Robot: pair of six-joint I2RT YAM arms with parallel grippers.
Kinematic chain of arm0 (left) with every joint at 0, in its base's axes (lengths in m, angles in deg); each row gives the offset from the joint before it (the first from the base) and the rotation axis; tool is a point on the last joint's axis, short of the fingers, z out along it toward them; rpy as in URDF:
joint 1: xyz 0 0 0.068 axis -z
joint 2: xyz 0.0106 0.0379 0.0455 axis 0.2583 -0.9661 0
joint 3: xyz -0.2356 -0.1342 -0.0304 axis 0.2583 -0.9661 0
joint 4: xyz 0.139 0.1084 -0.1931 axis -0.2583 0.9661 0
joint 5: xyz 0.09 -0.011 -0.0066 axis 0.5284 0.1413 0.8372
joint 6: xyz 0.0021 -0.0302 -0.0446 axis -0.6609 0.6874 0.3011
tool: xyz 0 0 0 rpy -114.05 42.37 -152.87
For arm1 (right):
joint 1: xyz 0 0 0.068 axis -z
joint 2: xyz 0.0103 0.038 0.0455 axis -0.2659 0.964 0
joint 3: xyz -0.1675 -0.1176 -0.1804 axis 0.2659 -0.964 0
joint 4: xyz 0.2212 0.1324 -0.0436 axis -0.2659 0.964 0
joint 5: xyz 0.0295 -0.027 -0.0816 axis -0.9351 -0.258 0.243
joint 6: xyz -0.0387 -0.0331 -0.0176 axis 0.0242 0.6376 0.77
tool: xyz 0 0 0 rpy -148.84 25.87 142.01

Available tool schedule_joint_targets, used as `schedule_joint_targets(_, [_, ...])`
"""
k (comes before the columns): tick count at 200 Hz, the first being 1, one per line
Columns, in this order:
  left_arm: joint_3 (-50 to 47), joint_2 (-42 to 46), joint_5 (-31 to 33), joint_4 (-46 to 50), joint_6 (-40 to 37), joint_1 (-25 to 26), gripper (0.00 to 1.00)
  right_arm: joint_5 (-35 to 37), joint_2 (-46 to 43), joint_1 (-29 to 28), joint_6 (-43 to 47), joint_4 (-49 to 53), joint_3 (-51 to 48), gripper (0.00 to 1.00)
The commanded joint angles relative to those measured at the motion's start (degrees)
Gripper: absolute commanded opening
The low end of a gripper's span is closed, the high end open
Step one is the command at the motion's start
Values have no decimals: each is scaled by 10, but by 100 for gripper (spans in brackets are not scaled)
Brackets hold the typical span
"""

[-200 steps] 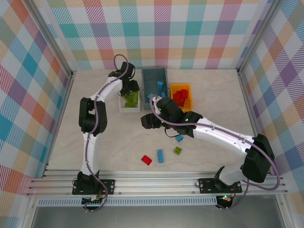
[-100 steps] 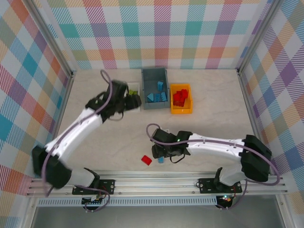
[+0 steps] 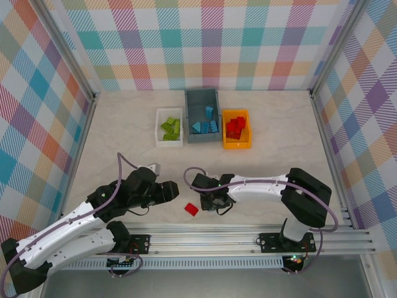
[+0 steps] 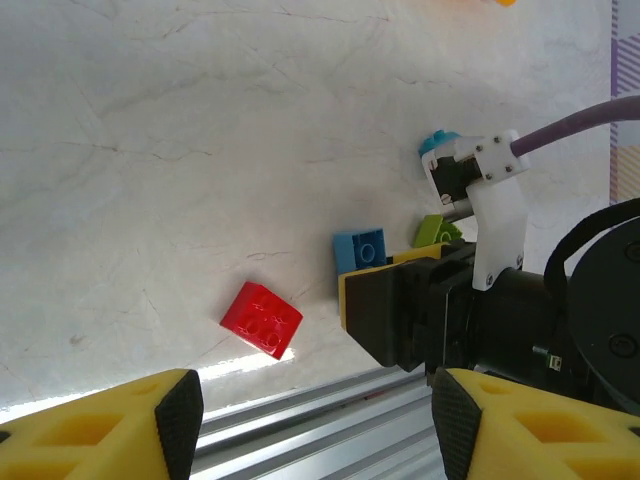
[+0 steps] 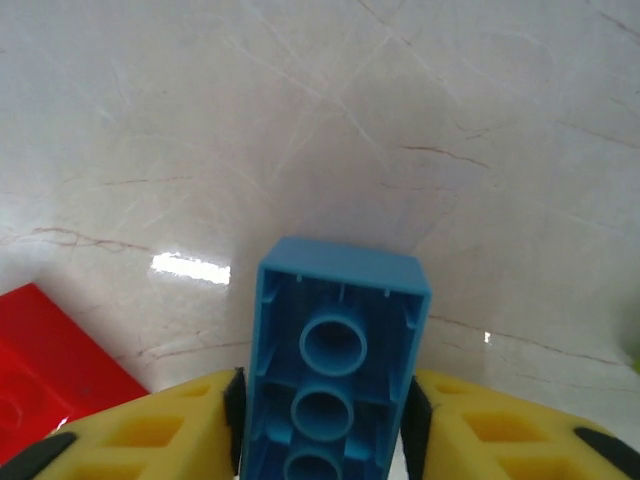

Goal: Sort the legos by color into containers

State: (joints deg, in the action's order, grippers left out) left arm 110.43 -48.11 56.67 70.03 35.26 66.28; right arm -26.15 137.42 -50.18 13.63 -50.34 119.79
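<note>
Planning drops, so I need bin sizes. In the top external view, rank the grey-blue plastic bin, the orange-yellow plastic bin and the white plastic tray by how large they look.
1. Deep grey-blue plastic bin: clearly the largest.
2-3. Orange-yellow plastic bin and shallow white plastic tray: their outlines look about alike, so I won't rank them.

The tabletop [image 3: 124, 136] is pale cream, stone-patterned with thin brown veins. The walls [image 3: 211, 37] carry a pastel plaid of teal, orange, pink, yellow and purple. The small white plastic tray [image 3: 158, 140] holds lime-green bricks [image 3: 170, 128], the deep grey-blue plastic bin [image 3: 201, 97] blue bricks [image 3: 205, 126], the orange-yellow plastic bin [image 3: 236, 144] red bricks [image 3: 235, 128]. A loose studded plastic brick [image 4: 262, 319] is glossy red. The right gripper [image 5: 325, 420] has yellow jaws around a sky-blue plastic brick [image 5: 335, 340]. The robot arms [image 3: 260, 185] are white with black joints and purple cables [image 3: 121, 160].
</note>
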Motion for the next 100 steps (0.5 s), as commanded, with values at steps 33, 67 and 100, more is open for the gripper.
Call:
schedule_joint_targets(33, [1, -19, 11, -28, 14, 11, 63, 27, 12, 2, 2, 14, 25, 31])
schedule_joint_targets(67, [38, -37, 26, -47, 5, 12, 63, 70, -52, 52, 58, 79, 100, 30])
schedule_joint_targets(100, [102, -97, 88, -64, -22, 18, 61, 33, -14, 172, 146, 100, 239, 31])
